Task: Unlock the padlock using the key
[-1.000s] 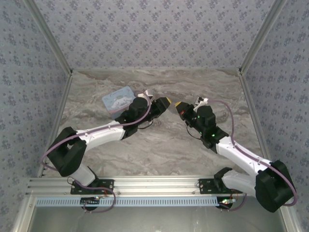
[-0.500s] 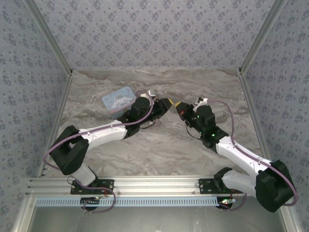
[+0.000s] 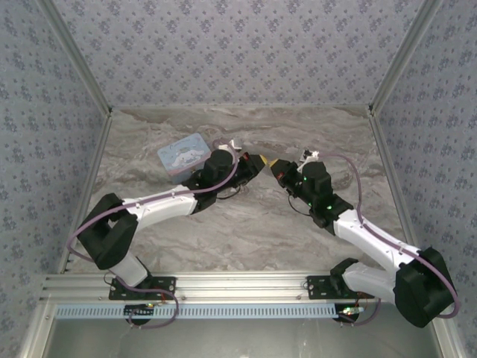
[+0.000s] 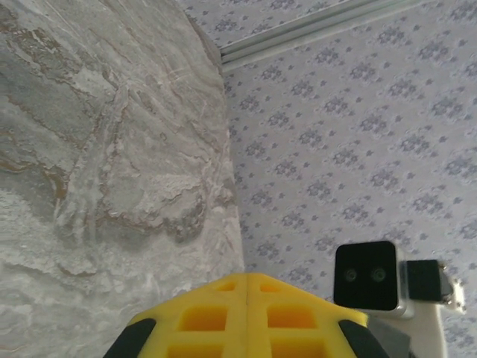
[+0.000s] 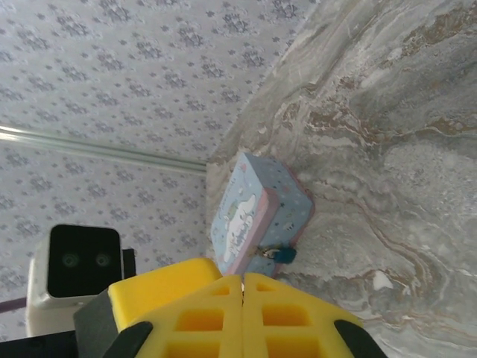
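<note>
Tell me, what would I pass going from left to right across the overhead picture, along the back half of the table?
Pale blue cartoon-printed tin box → left claw → right claw. The two yellow claw tips nearly meet near the middle of the table.

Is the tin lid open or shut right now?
Shut. In the right wrist view the tin has its lid flat on the base, with the teal padlock hanging at its front edge.
</note>
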Controlling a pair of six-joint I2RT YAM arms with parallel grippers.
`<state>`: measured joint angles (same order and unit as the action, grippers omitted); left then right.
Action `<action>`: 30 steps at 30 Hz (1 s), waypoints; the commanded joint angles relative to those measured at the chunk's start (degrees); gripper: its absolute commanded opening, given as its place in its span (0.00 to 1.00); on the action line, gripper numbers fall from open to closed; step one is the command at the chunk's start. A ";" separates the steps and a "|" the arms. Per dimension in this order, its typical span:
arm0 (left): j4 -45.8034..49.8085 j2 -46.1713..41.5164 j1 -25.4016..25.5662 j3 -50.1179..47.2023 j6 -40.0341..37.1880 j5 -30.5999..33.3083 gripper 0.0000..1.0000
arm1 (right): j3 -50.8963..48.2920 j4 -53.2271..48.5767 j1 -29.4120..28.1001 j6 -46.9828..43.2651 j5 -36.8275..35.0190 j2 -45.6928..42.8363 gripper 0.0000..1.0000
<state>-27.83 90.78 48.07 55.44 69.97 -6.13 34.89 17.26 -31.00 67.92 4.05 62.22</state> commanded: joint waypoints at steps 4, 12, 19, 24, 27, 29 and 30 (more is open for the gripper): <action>11.55 -8.10 -3.81 2.66 -15.12 -2.41 0.00 | 1.48 -1.89 6.15 -11.63 13.68 -2.86 0.32; 40.87 -15.55 -7.15 14.80 -42.22 -9.42 0.00 | 0.90 4.48 16.90 -25.63 37.55 -3.47 0.50; 55.87 -16.33 -8.48 24.20 -55.46 -17.79 0.00 | 4.82 11.20 14.65 -30.03 49.10 -3.13 0.56; 60.59 -16.31 -8.51 27.67 -59.71 -21.29 0.00 | 7.94 9.29 9.96 -35.76 51.13 -2.87 0.57; 61.50 -16.56 -8.52 28.24 -60.98 -22.72 0.00 | 9.31 8.52 8.21 -36.81 51.21 -1.66 0.53; 61.58 -16.72 -8.52 28.32 -61.35 -23.30 0.00 | 10.36 8.41 7.10 -37.04 51.52 -0.47 0.50; 61.48 -16.74 -8.61 28.32 -61.45 -23.60 0.00 | 10.86 8.13 6.51 -37.40 51.39 0.26 0.50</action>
<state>31.38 74.67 39.75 81.49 11.60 -26.72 43.42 25.39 -23.38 33.32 53.47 61.08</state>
